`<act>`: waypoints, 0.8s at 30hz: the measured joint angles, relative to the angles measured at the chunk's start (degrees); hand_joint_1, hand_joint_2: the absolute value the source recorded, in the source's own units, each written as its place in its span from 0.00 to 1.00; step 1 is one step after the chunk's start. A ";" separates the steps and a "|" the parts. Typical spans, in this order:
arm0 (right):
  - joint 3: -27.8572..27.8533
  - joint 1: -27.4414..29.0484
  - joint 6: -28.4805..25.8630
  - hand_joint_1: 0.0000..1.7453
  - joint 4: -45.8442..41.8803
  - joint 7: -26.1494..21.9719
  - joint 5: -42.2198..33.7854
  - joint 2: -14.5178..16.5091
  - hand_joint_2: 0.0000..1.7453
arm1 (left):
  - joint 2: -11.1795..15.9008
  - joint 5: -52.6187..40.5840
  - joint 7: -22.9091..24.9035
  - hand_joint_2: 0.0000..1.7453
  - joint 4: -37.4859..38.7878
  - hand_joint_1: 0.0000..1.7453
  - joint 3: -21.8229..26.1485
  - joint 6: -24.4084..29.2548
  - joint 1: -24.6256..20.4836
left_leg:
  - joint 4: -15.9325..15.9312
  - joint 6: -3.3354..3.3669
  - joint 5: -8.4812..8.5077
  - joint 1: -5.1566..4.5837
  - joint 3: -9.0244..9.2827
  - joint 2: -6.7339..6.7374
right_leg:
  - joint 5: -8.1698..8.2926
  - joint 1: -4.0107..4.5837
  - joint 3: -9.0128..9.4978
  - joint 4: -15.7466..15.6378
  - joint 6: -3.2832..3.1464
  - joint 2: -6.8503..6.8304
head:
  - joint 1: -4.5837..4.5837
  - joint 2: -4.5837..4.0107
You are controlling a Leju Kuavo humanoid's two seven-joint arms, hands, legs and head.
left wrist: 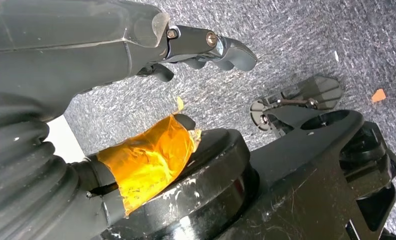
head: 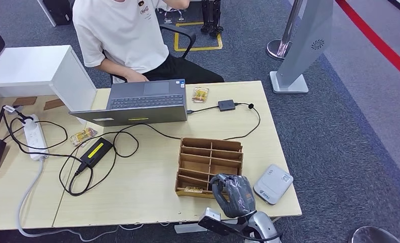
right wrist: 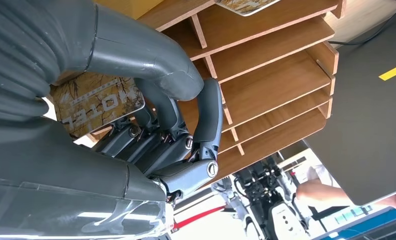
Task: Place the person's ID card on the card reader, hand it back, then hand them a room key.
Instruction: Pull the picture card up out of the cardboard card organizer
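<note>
Room key [right wrist: 98,107] (glossy, marbled gold card) sits pinched in the grey right hand [head: 233,195] beside the slatted wooden rack [head: 210,159].

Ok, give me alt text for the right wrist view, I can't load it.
The right hand curls its fingers in front of a gold hotel key card at the wooden slotted rack; whether it grips the card is unclear. A second card lies in another slot, and the laptop stands beyond.

A mock hotel reception in an office: grey carpet [head: 339,131], laptop [head: 137,104] on tabletop [head: 137,192], wooden card rack [head: 210,162], card reader [head: 272,183], stanchion [head: 281,45] at upper right.
</note>
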 joint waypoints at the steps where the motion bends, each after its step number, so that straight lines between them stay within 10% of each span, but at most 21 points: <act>1: 0.00 0.00 -0.03 1.00 -0.01 0.00 -0.08 0.00 1.00 | 0.01 0.00 0.03 1.00 -0.01 0.00 -0.01 0.10 0.00 | 0.00 0.00 0.00 0.00 0.00 0.00 | 0.00 0.00 0.00 0.00 0.00 0.00 | 0.00 0.01; 24: -2.50 -3.43 -0.76 1.00 -4.21 0.49 0.10 -0.33 1.00 | 0.07 -0.78 1.31 1.00 0.01 0.00 -1.57 -0.43 -0.60 | 0.00 0.00 0.01 0.00 0.00 0.01 | 0.02 0.00 0.01 0.01 -0.02 0.00 | 0.00 -0.01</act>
